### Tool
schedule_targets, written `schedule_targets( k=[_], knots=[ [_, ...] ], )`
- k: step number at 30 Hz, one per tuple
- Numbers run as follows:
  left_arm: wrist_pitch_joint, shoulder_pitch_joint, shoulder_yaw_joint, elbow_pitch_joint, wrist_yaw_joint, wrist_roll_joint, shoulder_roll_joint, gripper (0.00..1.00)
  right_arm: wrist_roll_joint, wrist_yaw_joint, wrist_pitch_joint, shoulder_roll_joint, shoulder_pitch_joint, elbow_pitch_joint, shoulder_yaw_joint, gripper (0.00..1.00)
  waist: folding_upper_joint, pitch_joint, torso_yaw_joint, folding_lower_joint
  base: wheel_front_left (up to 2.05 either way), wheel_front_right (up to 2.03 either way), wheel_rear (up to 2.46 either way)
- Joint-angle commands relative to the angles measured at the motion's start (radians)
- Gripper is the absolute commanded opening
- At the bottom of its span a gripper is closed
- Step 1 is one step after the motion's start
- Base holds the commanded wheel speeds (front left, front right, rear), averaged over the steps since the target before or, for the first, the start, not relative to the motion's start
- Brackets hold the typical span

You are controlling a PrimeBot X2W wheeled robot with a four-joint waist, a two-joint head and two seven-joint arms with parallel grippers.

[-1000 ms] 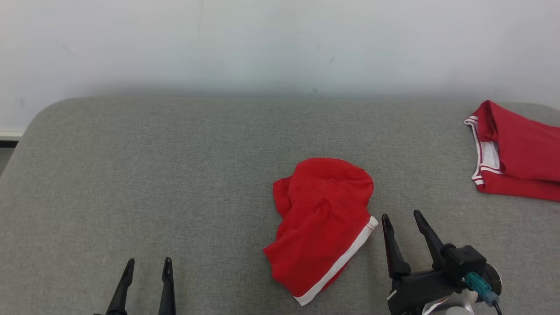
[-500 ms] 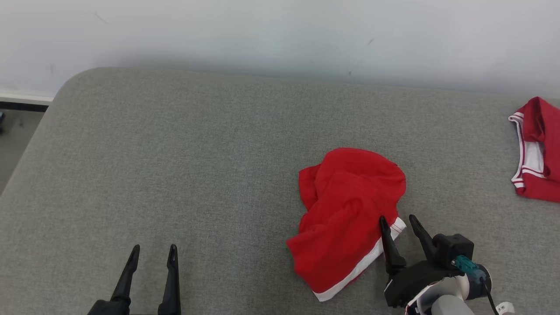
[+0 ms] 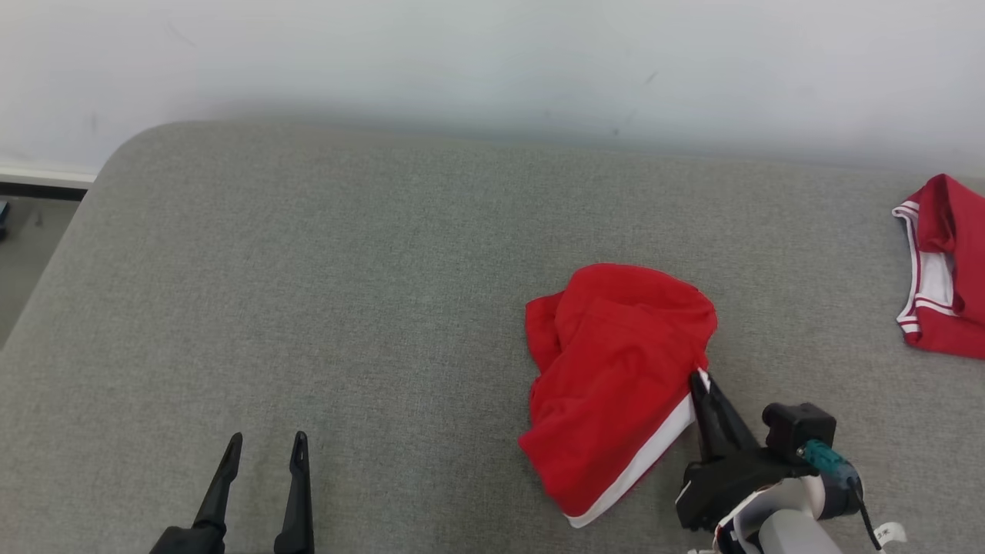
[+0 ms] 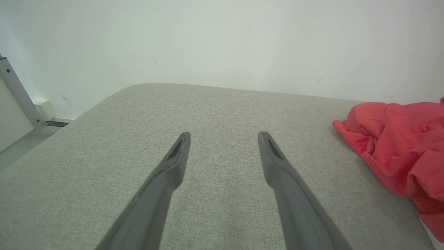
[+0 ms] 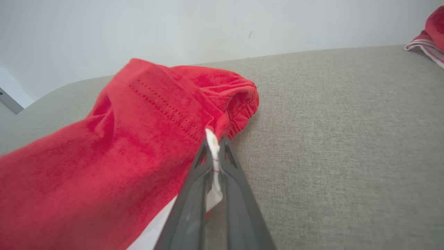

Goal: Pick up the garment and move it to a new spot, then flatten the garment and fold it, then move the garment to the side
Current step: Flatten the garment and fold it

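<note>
Garment [image 3: 616,362] crumpled at the lower right of the head view, our right gripper [image 3: 699,377] pinching its corner.
We see it lying red on the grey cushion [image 3: 346,308], right of centre, with its white trim [image 3: 654,446] running along the lower edge. Our right fingers [image 5: 196,180] are pressed together on the white corner of that trim, and a sliver of cloth shows between them in the right wrist view. Our left gripper [image 3: 265,440] sits at the lower left, fingers spread, over bare cushion and well apart from it. Another red cloth [image 3: 943,277] with white bands lies at the right edge of the frame.
</note>
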Motion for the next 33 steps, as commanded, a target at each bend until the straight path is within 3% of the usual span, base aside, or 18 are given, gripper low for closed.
schedule_targets(
  k=[1, 10, 16, 31, 32, 33],
  knots=[
    [-0.002, -0.006, 0.005, 0.002, -0.004, -0.012, -0.001, 1.0, -0.007, -0.002, 0.0, 0.001, -0.005, -0.009, -0.006, 0.0, -0.0001, -0.005, -0.005, -0.0001, 0.0, 0.0, 0.0],
    [-0.002, 0.027, 0.016, 0.014, -0.006, -0.017, -0.001, 1.0, -0.034, -0.002, 0.0, -0.014, -0.007, -0.147, -0.065, 0.0, -0.0001, -0.052, -0.035, -0.0001, 0.0, 0.0, 0.0],
    [-0.002, 0.036, 0.013, 0.021, -0.005, -0.03, -0.001, 1.0, -0.027, -0.002, 0.0, -0.041, -0.006, -0.225, -0.045, 0.0, -0.0001, -0.076, -0.052, -0.0001, 0.0, 0.0, 0.0],
    [-0.002, 0.036, 0.012, 0.036, -0.007, -0.041, -0.001, 1.0, -0.013, -0.002, 0.0, -0.038, 0.023, -0.251, -0.003, 0.0, -0.0001, -0.079, -0.047, -0.0001, 0.0, 0.0, 0.0],
    [-0.002, 0.037, 0.013, 0.037, -0.007, -0.042, -0.001, 1.0, -0.013, -0.002, 0.0, -0.037, 0.027, -0.246, -0.002, 0.11, -0.0001, -0.079, -0.046, -0.0001, 0.0, 0.0, 0.0],
    [-0.002, 0.038, 0.013, 0.038, -0.008, -0.042, -0.001, 1.0, -0.016, -0.002, 0.0, -0.037, 0.031, -0.247, -0.002, 0.46, -0.0001, -0.078, -0.046, -0.0001, 0.0, 0.0, 0.0]
  ],
)
